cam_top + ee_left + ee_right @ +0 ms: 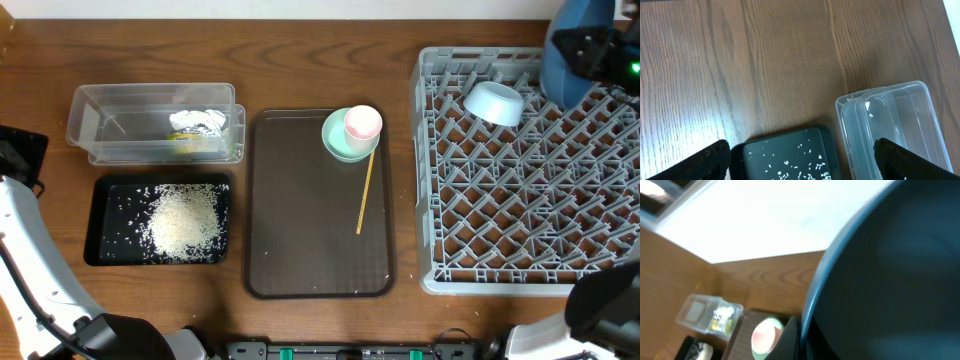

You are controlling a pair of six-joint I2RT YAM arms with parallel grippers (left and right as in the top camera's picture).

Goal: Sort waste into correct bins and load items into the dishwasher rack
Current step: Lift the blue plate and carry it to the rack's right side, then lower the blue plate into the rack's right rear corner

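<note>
Right end effector (582,52): clamped shut on the dish (880,280), held steeply tilted above the rack's far right corner, probably so that it could slot on edge between pegs.
Left end effector (802,162): fingers spread wide with nothing between them, hovering over the counter (320,60) beside the black tray and tub, clear of the loading side.
Rack (425,180): at the counter's right. Only the blue bowl (496,102) lay in it, tipped among the far pegs, and the other rows were bare, so there was plenty of room for the dish.
Waste: rice (185,220) was heaped in the black tray (100,225) and the wrapper (195,125) lay in the tub (85,125). Sorting looked unfinished.
Brown tray (300,240): the cup (362,123) sat inside the mint bowl (335,140) at the far right corner. The stick (365,195) ran from that bowl toward the near edge.
Edges: the rack's left wall stood just beside the brown tray, making a raised lip to lift things over.
Risk: the dish's rim might catch on pegs or knock the blue bowl.
</note>
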